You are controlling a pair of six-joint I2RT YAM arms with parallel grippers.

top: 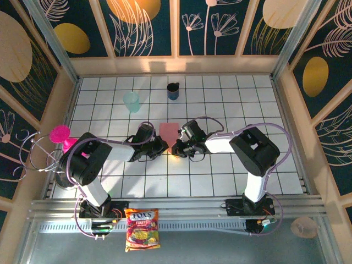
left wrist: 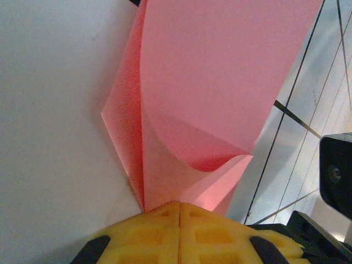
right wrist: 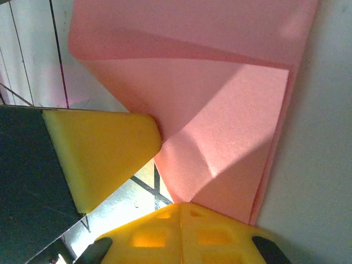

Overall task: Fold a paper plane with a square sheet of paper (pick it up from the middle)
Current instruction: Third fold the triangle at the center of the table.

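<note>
Pink square sheet of paper [top: 169, 132] sits mid-desk [top: 220, 176], partly folded, flaps up. Left jaws, at its 7 o'clock, are squeezed together on the near corner. Right jaws, at 5 o'clock, pinch the same end, prob. right beside them. Dark cup [top: 173, 91] stands at 12 o'clock, well apart.
</note>
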